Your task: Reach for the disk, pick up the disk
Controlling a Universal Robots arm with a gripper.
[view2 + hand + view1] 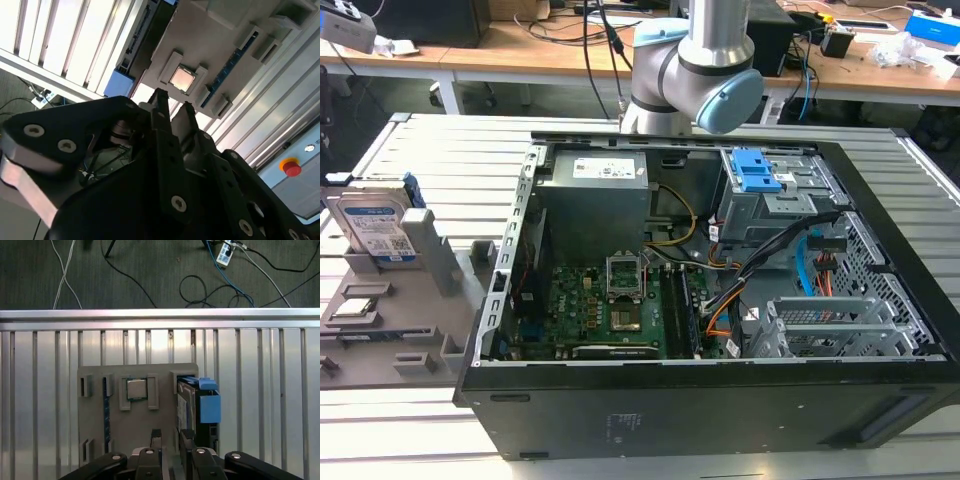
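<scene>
The fingers [159, 107] are hanging slightly apart, gripping nothing, near the disk [187, 402]. It is standing on edge in the grey tray [95, 415], with a chip [136, 388] sitting alongside.

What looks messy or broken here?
Nothing looks broken or spilled. The computer case lies on its side, open, and the disk stands upright in the grey holder outside it, at the exterior view's left.

A ribbed aluminium desk [440, 150] carries two things: an open black computer case [700, 410] lying on its side, and just beside it, toward the exterior view's left, a grey holder plate [390, 330].
</scene>
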